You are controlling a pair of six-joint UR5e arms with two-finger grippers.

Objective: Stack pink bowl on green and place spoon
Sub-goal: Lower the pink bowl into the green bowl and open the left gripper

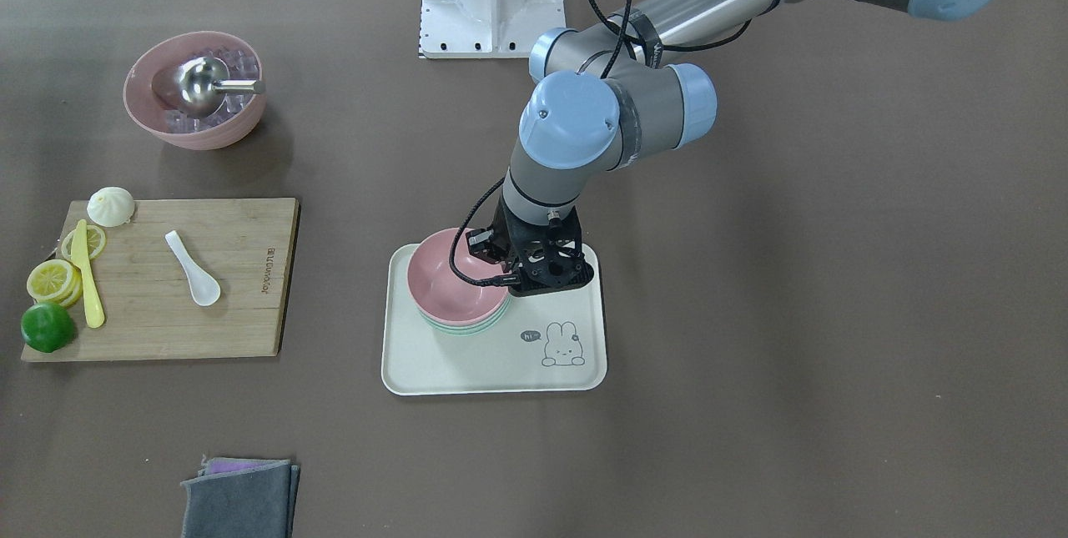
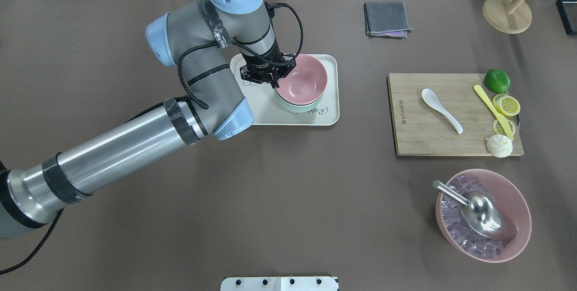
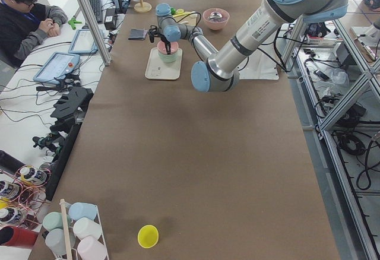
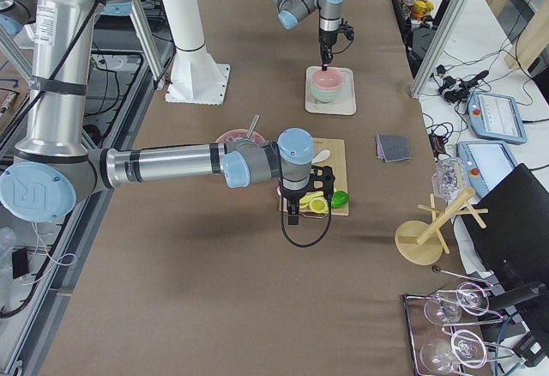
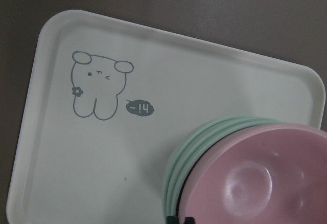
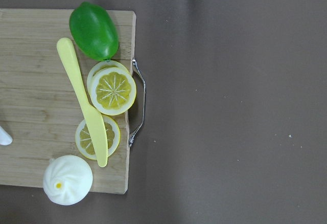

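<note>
**Pink bowl nested on the green bowls, spoon on the board**

The pink bowl [image 1: 450, 271] sits in the stack of green bowls [image 1: 467, 328] at one end of the tray [image 1: 467, 363], on the brown tabletop. The left claw [image 2: 274, 84] is down at the bowl's rim, on the side towards the tray's middle. It is clamped on the rim.

On the tray's bare part is a drawn rabbit [image 1: 564, 344], and just beside it a dark speech bubble [image 1: 531, 336] reading "hi~". A cursive word near the tray's edge is partly hidden by the bowls.

The white spoon [image 1: 193, 269] lies on a wooden cutting board [image 1: 234, 288], well apart from the tray on the robot's right. The board's edge nearest the tray carries a burnt-in brand mark [image 1: 269, 271], too small to read. The right claw [image 4: 293, 213] hangs over the board's far end, away from the tray, and it is open.
</note>
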